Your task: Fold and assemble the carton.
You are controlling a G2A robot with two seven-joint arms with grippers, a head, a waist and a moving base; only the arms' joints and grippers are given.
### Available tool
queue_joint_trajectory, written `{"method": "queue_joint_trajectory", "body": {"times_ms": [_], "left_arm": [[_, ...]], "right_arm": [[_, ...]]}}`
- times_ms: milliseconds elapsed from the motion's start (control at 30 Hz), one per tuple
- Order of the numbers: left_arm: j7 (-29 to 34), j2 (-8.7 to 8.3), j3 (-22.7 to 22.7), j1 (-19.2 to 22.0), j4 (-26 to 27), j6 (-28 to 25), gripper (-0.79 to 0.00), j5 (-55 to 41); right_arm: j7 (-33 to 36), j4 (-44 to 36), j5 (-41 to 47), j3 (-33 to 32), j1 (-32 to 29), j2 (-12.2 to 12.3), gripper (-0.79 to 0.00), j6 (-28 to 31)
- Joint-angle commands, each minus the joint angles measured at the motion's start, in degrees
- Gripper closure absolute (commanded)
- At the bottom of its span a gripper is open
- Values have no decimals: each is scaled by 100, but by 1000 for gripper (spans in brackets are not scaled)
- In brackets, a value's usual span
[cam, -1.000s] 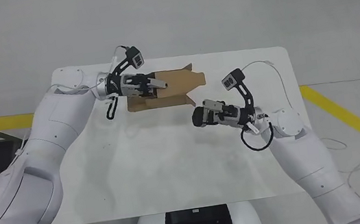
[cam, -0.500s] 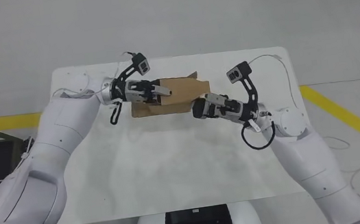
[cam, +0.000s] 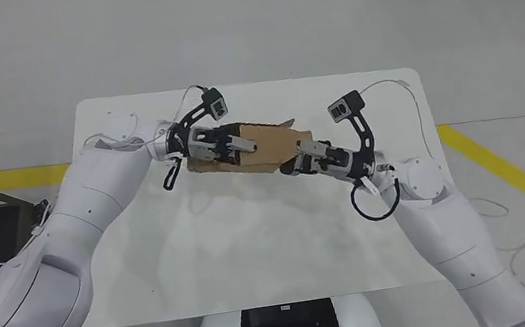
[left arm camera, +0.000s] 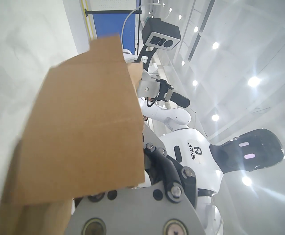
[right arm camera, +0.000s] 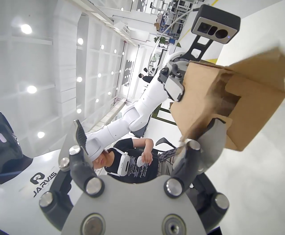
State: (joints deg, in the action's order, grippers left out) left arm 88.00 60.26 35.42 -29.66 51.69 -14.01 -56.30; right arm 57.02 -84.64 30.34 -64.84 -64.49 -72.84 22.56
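Carton [cam: 265,145]: brown cardboard, at the far middle of your surface [cam: 255,255], between 2 hands. Body squared; end flaps not yet closed.
Left hand [cam: 240,144]: clamped on 1 wall.
Right hand [cam: 300,158]: spread, 1 finger [right arm camera: 214,131] inside the open end. The right wrist view reveals that cavity, which the top panel hides from above.

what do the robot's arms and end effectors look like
The left arm and right arm have smooth, rounded white shells. The left end effector and right end effector are grey metal with black linkages and bolt heads; the right one's finger pads are ridged. A black camera on a black bracket rides each wrist, with a black cable looped nearby.
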Motion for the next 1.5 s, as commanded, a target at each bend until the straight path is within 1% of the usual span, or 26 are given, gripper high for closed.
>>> {"method": "queue_joint_trajectory", "body": {"times_ms": [0, 133, 333, 467, 633, 900, 1100, 1233, 1467], "left_arm": [[0, -38, -70, 15, 55, 34, 0, -61], [0, -107, -189, 57, 80, 11, 0, -172], [0, -188, -318, 89, 105, 55, 0, -457], [0, -244, -426, 102, 181, 107, 0, -594], [0, -294, -564, 117, 281, 154, 0, -780], [0, -328, -745, 198, 291, 85, 0, -969], [0, -329, -861, 258, 281, 63, 0, -1080], [0, -351, -919, 281, 278, 112, 0, -1213], [0, -468, -1005, 273, 331, 259, 0, -1431]], "right_arm": [[84, 34, 85, 31, 24, -6, -785, 59], [251, 142, 313, 54, 69, -17, -785, 224], [329, 236, 511, -93, 14, 4, -785, 492], [396, 310, 680, -134, 6, 7, -785, 590], [473, 436, 828, -27, 90, -23, -785, 650], [578, 557, 1038, 305, 266, -112, -785, 706], [591, 624, 1119, 421, 310, -152, -785, 749], [586, 723, 1223, 229, 273, -125, -785, 840], [704, 758, 1336, -292, 84, -10, -785, 763]]}}
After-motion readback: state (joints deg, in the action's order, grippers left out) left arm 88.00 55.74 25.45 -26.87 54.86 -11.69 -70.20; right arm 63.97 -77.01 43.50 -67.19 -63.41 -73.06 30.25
